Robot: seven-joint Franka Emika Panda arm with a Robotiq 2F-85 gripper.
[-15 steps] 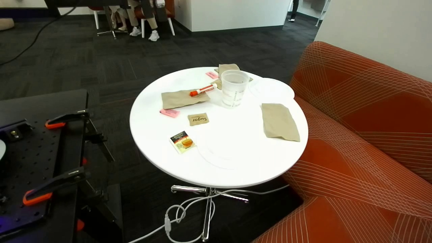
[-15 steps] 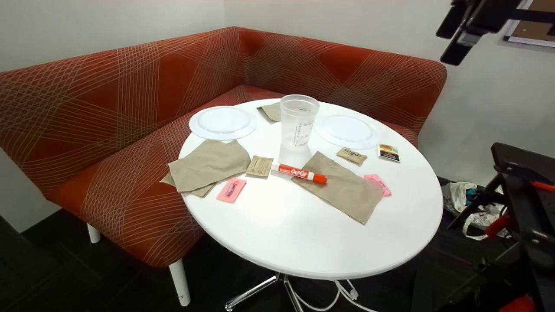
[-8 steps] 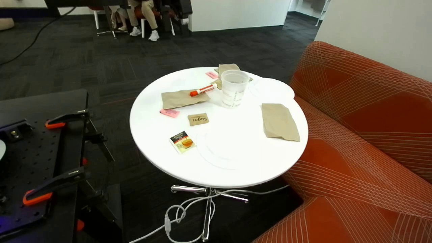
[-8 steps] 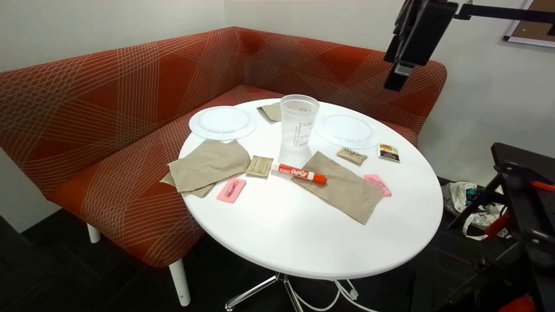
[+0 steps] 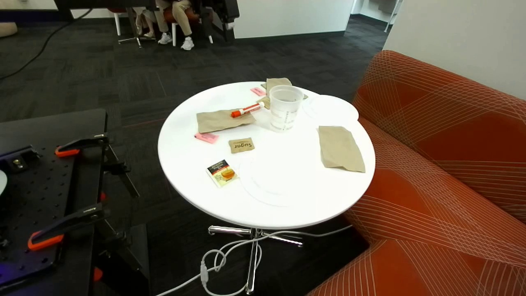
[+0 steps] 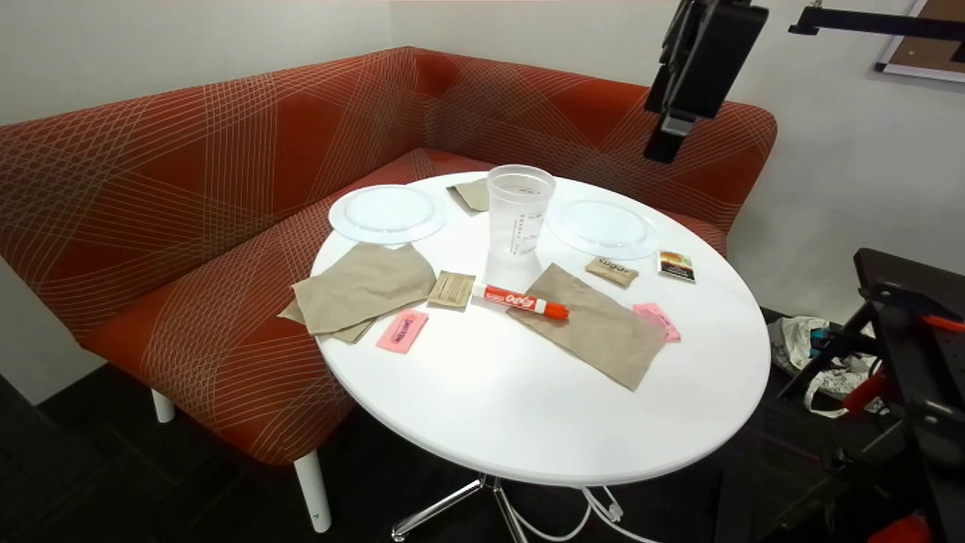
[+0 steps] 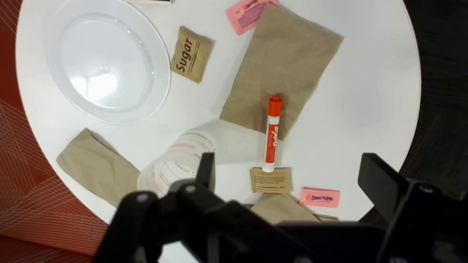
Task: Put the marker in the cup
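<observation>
The marker (image 5: 248, 109) is red and white with an orange-red cap and lies on the white table. In an exterior view, its cap end rests on a brown napkin (image 6: 607, 339) and its white end reaches a tan packet (image 6: 451, 290). The see-through cup (image 6: 519, 219) stands upright beside it. In the wrist view, the marker (image 7: 271, 137) lies ahead of my jaws, and the cup (image 7: 179, 160) is partly hidden behind the left finger. My gripper (image 7: 287, 165) is open and empty, its fingers wide apart. In an exterior view, the gripper (image 6: 663, 124) hangs high above the table.
Clear plates lie on the table (image 6: 528, 422), one left of the cup (image 6: 388, 215) and one right of it (image 6: 603, 228). Flat napkins (image 6: 366, 286), pink packets (image 6: 402, 331) and a sugar packet (image 6: 611, 271) lie around. A red sofa (image 6: 226, 211) borders the table's far side.
My gripper has come in from the table's side, moving left and down toward the table in one exterior picture and right in the other. The marker and cup have not moved.
</observation>
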